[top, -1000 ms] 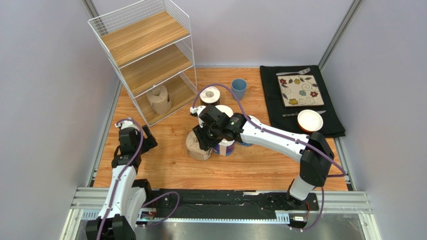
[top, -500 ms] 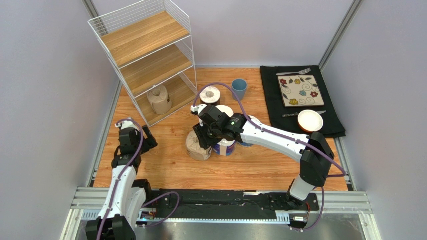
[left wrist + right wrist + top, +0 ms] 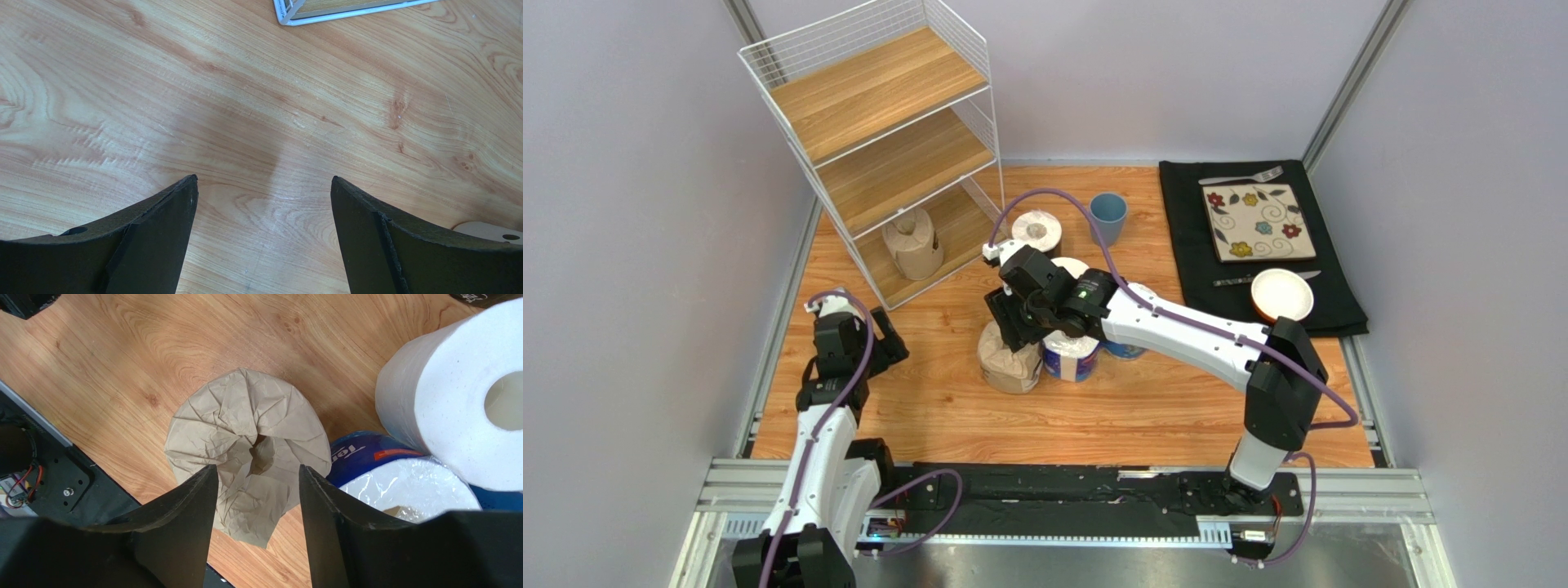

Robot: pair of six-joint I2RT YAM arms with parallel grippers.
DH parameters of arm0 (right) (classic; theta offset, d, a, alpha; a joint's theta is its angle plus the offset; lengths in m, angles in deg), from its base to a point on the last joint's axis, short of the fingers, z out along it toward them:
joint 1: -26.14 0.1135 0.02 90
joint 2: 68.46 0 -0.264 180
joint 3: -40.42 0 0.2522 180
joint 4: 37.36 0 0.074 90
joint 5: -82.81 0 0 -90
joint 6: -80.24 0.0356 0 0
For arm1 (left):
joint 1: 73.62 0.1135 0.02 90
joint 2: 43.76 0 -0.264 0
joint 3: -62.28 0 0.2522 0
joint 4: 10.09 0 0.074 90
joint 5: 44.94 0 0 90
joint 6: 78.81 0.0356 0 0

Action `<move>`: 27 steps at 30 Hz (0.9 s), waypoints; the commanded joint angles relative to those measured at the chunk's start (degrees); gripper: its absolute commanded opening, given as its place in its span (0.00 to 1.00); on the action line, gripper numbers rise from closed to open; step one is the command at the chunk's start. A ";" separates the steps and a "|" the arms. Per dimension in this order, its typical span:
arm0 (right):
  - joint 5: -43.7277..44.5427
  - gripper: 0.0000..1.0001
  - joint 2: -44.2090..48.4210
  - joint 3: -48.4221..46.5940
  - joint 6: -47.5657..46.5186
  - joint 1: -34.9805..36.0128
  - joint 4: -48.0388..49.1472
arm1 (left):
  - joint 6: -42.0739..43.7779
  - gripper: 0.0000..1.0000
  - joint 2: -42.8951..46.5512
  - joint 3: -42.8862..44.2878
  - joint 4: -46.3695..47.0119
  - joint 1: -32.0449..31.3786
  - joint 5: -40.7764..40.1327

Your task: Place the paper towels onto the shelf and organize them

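Hovering near the middle of the tabletop [image 3: 928, 410], the right pincer [image 3: 1005, 328] hangs with its fingers [image 3: 184, 533] about half open, both above the top of a brown roll [image 3: 1010, 365] that stands on end beneath it. From the wrist, the roll's crumpled top shows between the two tips. I cannot tell whether they touch the paper.

At 3 o'clock from that roll, just beside it, stands a blue roll [image 3: 1070, 355]. A white roll [image 3: 1074, 266] sits close behind at about 1 o'clock, partly hidden by the arm. A second blue roll [image 3: 1124, 350] peeks out from under the arm farther toward 3 o'clock. A dark roll [image 3: 1038, 230] stands at 12 o'clock, with a cup [image 3: 1108, 217] just to its 2 o'clock.

The shelf [image 3: 879, 147] fills the 11 o'clock corner. Another brown roll [image 3: 913, 243] stands upright on its bottom board, and the two upper boards hold nothing.

The left pincer [image 3: 887, 341] is well apart at 9 o'clock, its fingers spread over plain wood and gripping nothing. One foot of the shelf shows at 12 o'clock in its wrist view.
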 commanded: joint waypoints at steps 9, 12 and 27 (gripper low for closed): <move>1.13 0.62 -4.51 -5.58 -6.66 -1.41 -1.31 | -0.24 0.88 0.21 -0.17 -0.02 0.52 0.51; 1.31 0.62 -4.68 -5.57 -7.01 -2.11 -1.31 | -0.24 0.88 0.04 -0.26 -0.02 0.52 0.51; -2.90 0.62 -7.76 -5.22 -8.42 -3.70 -1.04 | -0.24 0.88 0.30 -0.08 -0.19 0.43 0.25</move>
